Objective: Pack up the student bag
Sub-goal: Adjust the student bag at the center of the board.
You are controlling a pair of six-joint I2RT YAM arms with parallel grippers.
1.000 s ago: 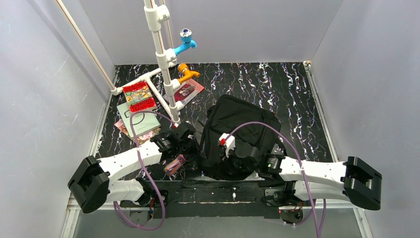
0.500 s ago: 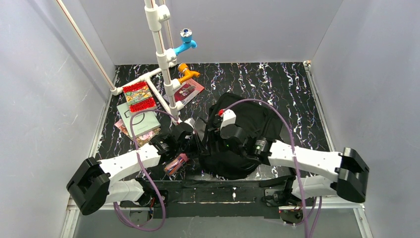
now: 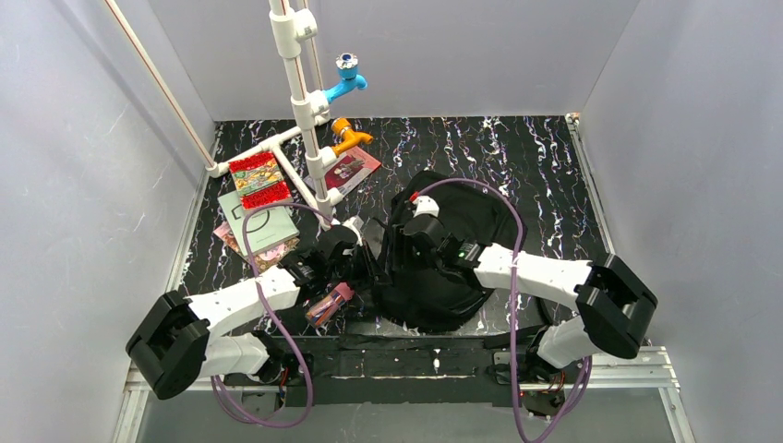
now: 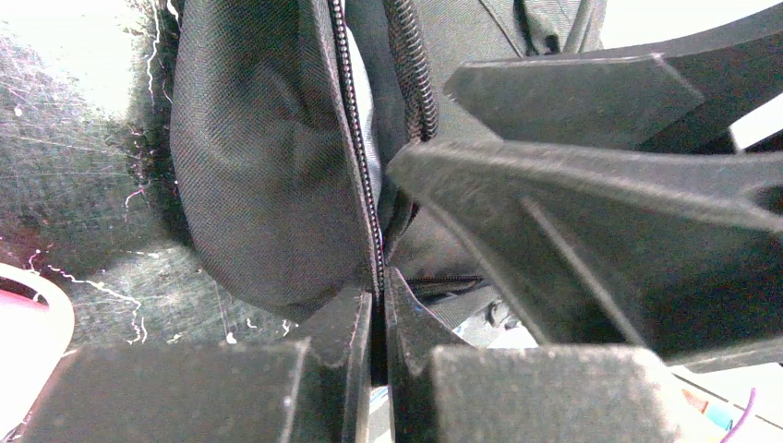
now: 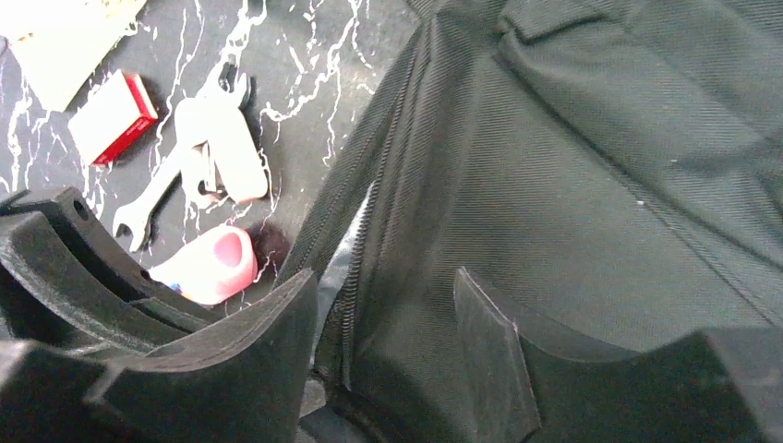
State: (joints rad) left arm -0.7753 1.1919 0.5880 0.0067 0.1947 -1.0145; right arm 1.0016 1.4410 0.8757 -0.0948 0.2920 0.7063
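Backpack, i.e. the student bag, lying centre table, between both arms, zipper edge facing left. Right gripper swung up from near edge onto bag's left side within the last second, jaws spread, straddling zipper seam, gripping nothing. Left gripper barely moved, clenched on zipper edge fabric. Likely means opening phase: one holding, other about to pull. Pink case just left of bag, unpacked.
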